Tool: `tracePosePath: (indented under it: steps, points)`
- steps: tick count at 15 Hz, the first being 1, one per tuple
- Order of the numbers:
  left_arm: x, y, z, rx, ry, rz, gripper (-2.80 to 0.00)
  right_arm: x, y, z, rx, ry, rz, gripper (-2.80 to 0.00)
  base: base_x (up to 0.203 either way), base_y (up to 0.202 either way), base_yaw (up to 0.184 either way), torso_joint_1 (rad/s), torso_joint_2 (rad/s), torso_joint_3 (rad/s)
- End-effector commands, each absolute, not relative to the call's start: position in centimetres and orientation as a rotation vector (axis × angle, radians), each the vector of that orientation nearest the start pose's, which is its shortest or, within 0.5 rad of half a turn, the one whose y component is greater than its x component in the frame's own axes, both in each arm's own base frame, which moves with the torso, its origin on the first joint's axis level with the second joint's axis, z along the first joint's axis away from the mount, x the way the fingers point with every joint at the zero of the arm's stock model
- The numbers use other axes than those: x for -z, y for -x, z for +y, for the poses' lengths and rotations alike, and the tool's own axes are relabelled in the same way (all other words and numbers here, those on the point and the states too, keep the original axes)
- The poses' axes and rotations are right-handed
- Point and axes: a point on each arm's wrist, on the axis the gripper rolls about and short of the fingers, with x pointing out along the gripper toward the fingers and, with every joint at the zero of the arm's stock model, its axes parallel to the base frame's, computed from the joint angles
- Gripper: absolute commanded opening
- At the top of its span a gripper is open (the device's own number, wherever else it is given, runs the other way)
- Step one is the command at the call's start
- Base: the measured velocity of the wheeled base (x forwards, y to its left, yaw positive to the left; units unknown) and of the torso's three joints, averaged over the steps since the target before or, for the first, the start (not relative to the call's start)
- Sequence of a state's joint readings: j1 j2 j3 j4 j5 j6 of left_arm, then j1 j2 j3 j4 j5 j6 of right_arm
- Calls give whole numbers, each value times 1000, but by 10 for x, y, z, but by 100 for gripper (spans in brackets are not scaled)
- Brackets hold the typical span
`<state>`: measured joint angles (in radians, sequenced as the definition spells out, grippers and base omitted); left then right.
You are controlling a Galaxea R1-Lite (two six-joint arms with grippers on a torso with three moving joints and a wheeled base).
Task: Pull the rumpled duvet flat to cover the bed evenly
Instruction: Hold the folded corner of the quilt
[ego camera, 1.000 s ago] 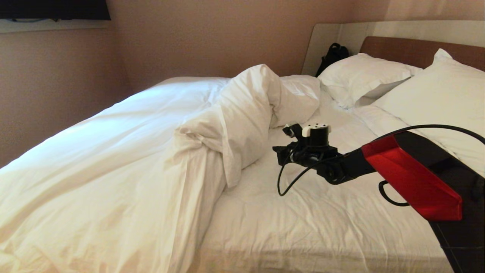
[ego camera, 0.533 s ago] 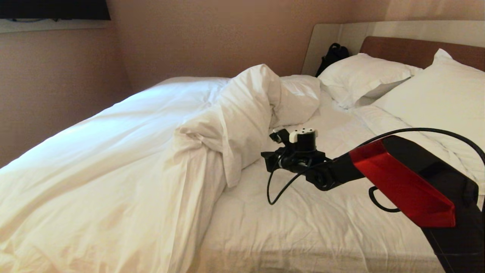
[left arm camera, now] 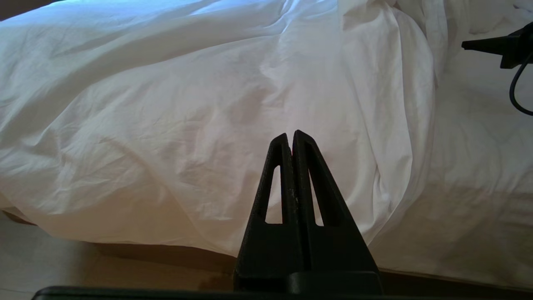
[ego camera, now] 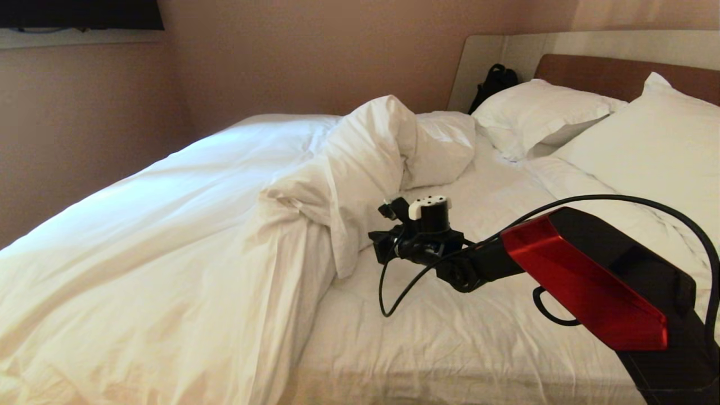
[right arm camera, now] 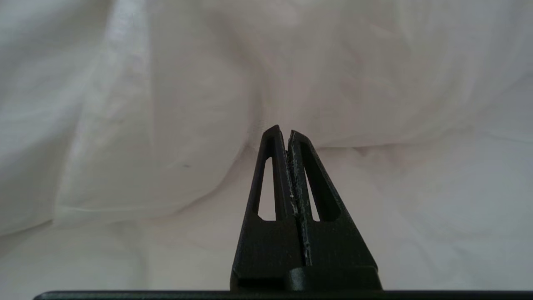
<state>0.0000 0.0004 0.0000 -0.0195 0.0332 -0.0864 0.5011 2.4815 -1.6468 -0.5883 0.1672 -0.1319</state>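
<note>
Duvet (ego camera: 360, 180) just beyond right gripper (ego camera: 376, 254)

A wide bed (ego camera: 450, 349) with a brown headboard (ego camera: 613, 73) fills the room's corner. A thick white duvet (ego camera: 185, 225) lies bunched over its left half, a rumpled ridge folded up along the middle (the ridge rises highest near the pillows). The right half shows the wrinkled white sheet (ego camera: 484, 332). Two white pillows (ego camera: 647, 146) rest at the head, against the headboard.
</note>
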Motion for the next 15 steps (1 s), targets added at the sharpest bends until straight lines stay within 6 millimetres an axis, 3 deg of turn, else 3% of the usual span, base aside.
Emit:
tracePosePath:
  steps: [1,14,15]
  points:
    - [-78,23,1,-33,88,-21,-280,-81,-444,251,-690,187,192,-280,0,0,0,0,0,0]
    - [-78,23,1,-33,88,-21,-280,-74,-442,258,-713,214,174,-280,0,0,0,0,0,0]
    - [-78,23,1,-33,88,-21,-280,-73,-442,258,-714,218,173,0,0,0,0,0,0,0]
